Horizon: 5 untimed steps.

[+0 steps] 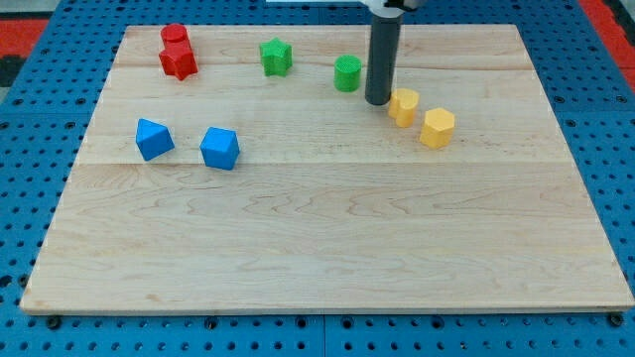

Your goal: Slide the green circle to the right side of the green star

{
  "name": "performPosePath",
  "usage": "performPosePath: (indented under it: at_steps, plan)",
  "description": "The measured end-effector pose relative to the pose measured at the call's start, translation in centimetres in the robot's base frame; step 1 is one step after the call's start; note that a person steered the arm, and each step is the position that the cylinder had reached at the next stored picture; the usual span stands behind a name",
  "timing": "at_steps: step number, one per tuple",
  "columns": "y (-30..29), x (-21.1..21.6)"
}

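On the wooden tabletop (327, 248), two blue blocks (154, 139) lie nearest. Farther back, my tip (378, 102) stands upright just right of the green circle (347, 73), no jaws to speak of, holding nothing. The step looks like pushing it leftward, closer to the green star (276, 56)
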State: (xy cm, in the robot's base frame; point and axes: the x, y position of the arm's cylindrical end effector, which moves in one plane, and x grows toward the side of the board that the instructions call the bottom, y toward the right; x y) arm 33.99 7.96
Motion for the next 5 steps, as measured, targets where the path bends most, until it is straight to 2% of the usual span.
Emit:
performPosePath:
  at_steps: [1,2,3,4,5]
  plan:
    - [1.0,-0.3]
    - [1.3,-4.2]
    - [-2.7,-7.5]
    - [-0.2,-2.8]
    - [-0.9,-2.1]
